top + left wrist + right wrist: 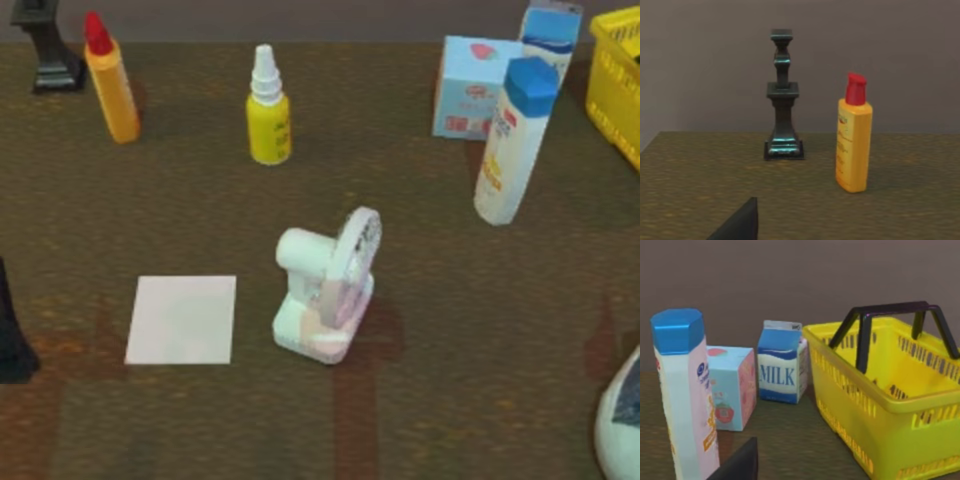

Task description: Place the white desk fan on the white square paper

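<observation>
The white fan (325, 290) stands just right of the white paper (182, 319). Both arms are parked; I cannot tell their fingers.

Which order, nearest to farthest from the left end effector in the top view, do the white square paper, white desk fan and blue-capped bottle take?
1. white square paper, just right of the left end effector at the table's left edge.
2. white desk fan, mid-table.
3. blue-capped bottle, far right.
</observation>
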Controlling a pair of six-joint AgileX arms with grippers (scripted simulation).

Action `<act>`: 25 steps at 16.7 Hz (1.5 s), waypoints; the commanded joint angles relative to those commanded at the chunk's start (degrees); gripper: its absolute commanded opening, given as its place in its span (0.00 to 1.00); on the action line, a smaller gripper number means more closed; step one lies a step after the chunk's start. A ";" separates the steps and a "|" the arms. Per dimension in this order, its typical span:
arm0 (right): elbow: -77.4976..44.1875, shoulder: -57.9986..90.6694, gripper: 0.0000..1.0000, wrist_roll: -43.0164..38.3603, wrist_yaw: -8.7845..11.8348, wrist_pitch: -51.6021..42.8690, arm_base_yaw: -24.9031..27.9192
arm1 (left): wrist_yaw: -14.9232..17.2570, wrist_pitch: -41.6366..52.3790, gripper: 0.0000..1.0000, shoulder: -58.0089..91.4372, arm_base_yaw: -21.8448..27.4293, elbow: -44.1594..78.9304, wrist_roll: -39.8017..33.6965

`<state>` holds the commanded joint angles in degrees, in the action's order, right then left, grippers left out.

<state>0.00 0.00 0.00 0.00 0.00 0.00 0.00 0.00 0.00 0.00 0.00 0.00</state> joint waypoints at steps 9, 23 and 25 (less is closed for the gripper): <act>0.00 0.00 1.00 0.00 0.00 0.00 0.00 | 0.14 11.92 1.00 14.08 4.76 9.87 0.66; 0.00 0.00 1.00 0.00 0.00 0.00 0.00 | 1.03 55.58 1.00 74.56 26.81 81.40 -7.17; 0.00 0.00 1.00 0.00 0.00 0.00 0.00 | 1.09 61.54 1.00 84.13 29.99 92.74 -9.22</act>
<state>0.00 0.00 0.00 0.00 0.00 0.00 1.09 61.54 84.13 29.99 92.74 -9.22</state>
